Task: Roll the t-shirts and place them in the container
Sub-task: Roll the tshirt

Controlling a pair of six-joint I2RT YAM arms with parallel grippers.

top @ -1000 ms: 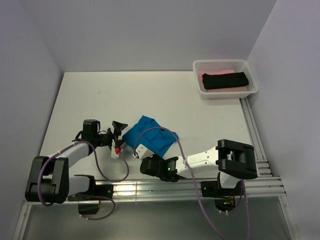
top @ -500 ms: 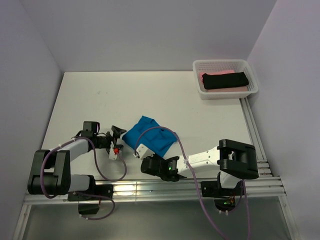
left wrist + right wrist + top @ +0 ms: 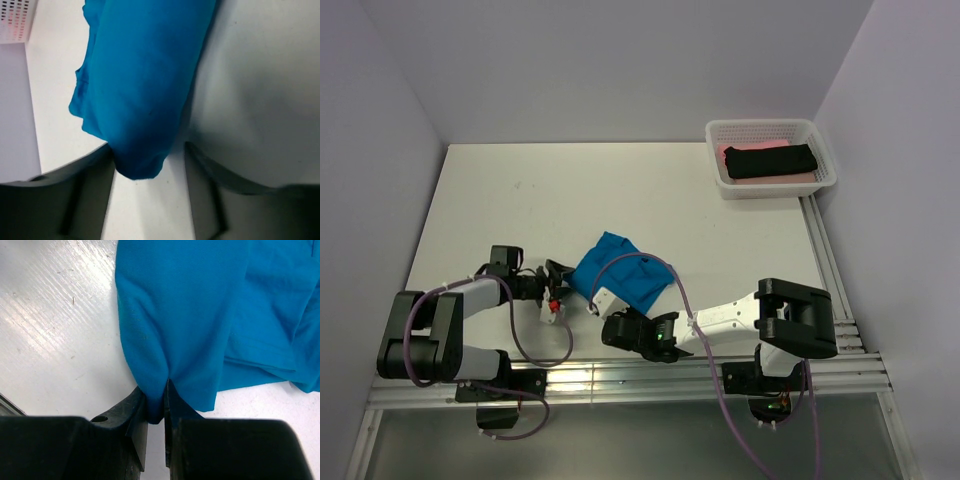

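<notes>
With my right fingers [image 3: 140, 415] pinching the blue t-shirt [image 3: 200, 315], I judged the open left fingers [image 3: 100, 180], at its nine o'clock end, needed more cloth.

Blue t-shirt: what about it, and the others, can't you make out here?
- Top view: blue t-shirt, near corner hidden under the right gripper.
- Left wrist view: its far end, cut off by the top edge.
- Top view: pink t-shirt, mostly covered by the black t-shirt in the basket.
</notes>
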